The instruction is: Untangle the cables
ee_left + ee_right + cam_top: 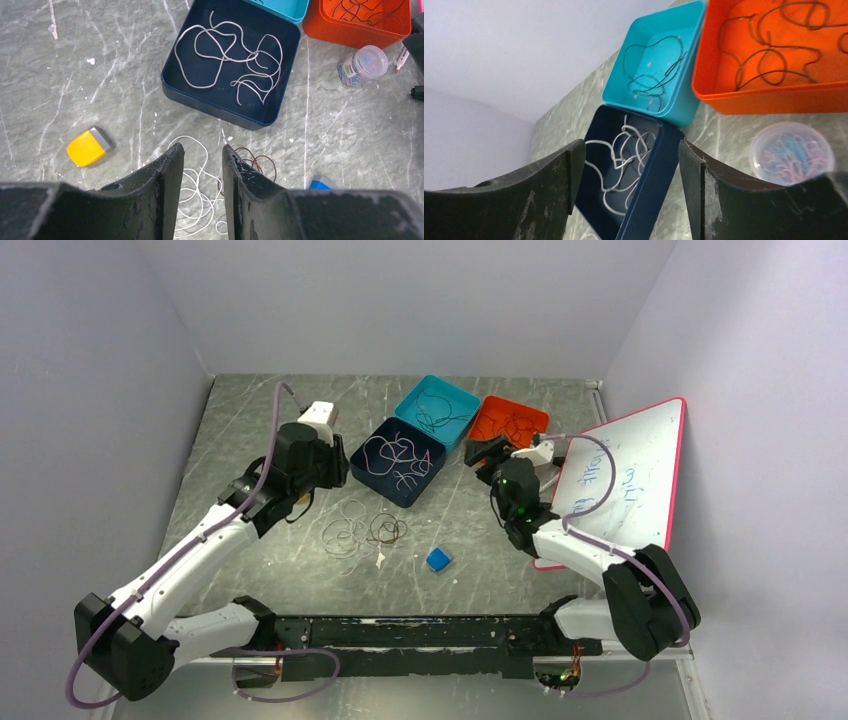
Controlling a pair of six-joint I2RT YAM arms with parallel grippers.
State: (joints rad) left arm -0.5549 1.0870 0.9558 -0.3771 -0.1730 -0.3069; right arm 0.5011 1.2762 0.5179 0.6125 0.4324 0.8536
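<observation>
My left gripper [202, 148] stands narrowly parted, empty, above the white cables [197, 197]. My right gripper [631, 144] gapes wide, empty. Only my wrist views show the paper-clip jar [791, 152].

Thin whitish and dark cables [362, 528] lie in tangled loops.

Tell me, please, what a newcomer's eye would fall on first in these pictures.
Three bright boxes at the far middle of the table draw the eye: a dark blue box holding white cords, and a teal box and an orange box, each with dark cords. In front of the blue one, a loose tangle of cords lies on the table.
</observation>
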